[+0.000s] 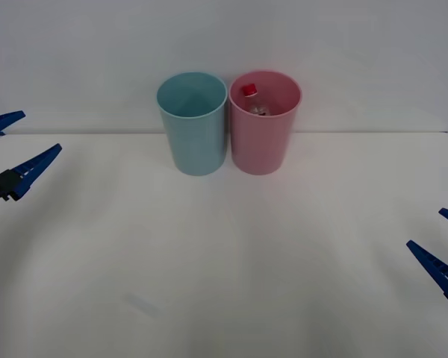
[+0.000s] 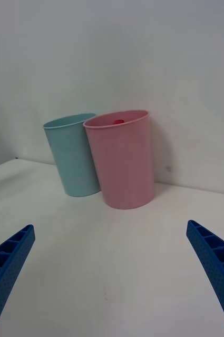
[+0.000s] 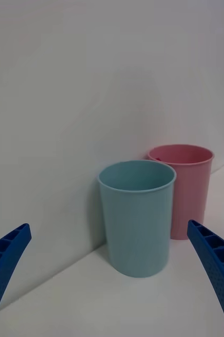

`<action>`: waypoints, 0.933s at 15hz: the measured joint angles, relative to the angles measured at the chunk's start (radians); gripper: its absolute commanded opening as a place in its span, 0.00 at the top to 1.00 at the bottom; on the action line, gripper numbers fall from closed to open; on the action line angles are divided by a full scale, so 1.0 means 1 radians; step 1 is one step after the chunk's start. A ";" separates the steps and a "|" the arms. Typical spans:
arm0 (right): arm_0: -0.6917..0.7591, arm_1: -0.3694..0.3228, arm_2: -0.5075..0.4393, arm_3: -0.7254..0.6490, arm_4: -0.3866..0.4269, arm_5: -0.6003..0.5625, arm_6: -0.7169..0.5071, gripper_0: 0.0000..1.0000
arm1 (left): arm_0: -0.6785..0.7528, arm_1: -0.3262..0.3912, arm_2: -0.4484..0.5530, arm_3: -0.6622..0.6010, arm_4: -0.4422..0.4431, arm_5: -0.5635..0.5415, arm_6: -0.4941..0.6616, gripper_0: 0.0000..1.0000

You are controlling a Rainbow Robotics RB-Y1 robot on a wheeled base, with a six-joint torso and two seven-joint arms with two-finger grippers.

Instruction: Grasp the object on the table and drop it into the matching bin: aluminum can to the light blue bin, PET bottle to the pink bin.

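The PET bottle [image 1: 252, 99] lies inside the pink bin [image 1: 263, 142], its red cap near the bin's back left rim; that cap [image 2: 119, 121] just peeks over the rim in the right wrist view. The light blue bin [image 1: 194, 138] stands touching the pink bin's left side and looks empty. Both bins stand at the back of the white table [image 1: 224, 268]. My left gripper [image 1: 11, 149] hangs open at the far left, well away from the bins. My right gripper [image 1: 442, 242] is open at the right edge, well above the table. The pink bin [image 2: 123, 160] and light blue bin [image 3: 138, 221] face the wrist cameras.
A plain white wall rises right behind the bins. The wide tabletop in front of the bins is bare white surface between the two arms.
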 measured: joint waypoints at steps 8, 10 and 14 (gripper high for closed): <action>0.000 0.000 0.000 0.000 0.000 0.000 0.000 0.00 | 0.137 0.033 0.058 0.000 0.035 -0.103 0.030 0.00; 0.000 0.000 0.000 0.000 0.000 0.000 0.000 0.00 | 0.174 0.050 0.066 0.000 0.045 -0.120 0.016 0.00; 0.000 0.000 0.000 0.000 0.000 0.000 0.000 0.00 | 0.232 0.085 0.077 0.000 0.067 -0.141 -0.021 0.00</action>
